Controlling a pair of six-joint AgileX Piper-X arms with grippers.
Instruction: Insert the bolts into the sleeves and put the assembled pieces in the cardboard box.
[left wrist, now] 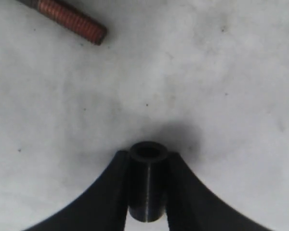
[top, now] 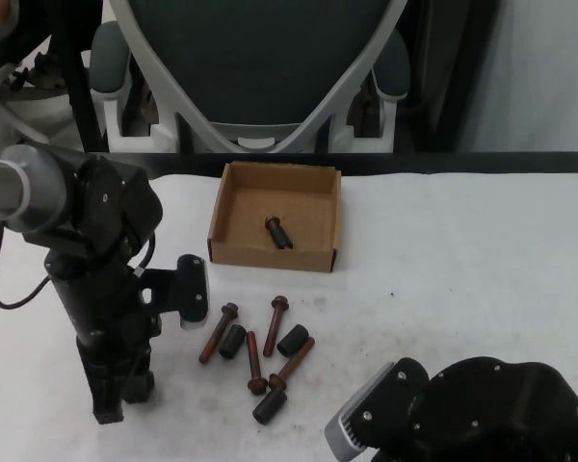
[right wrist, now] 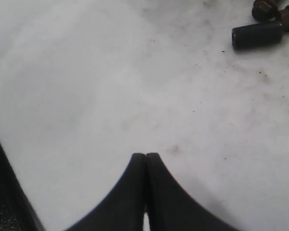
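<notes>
My left gripper (left wrist: 148, 158) is shut on a black sleeve (left wrist: 148, 187), held level just above the white bench with its open bore facing the camera. In the high view this arm (top: 111, 385) stands at the left, pointing down. The threaded end of a rusty bolt (left wrist: 72, 21) lies nearby. Several bolts (top: 218, 332) and three loose sleeves (top: 232, 341) lie in a cluster at mid-bench. The cardboard box (top: 233, 252) behind them holds one assembled piece (top: 278, 232). My right gripper (right wrist: 146, 157) is shut on nothing, low over bare bench, with a sleeve (right wrist: 257, 35) and bolt heads (right wrist: 265, 9) farther off.
The right arm's body (top: 501, 414) fills the near right corner. An office chair (top: 260, 67) stands beyond the bench's far edge. White bench surface stretches to the right of the box.
</notes>
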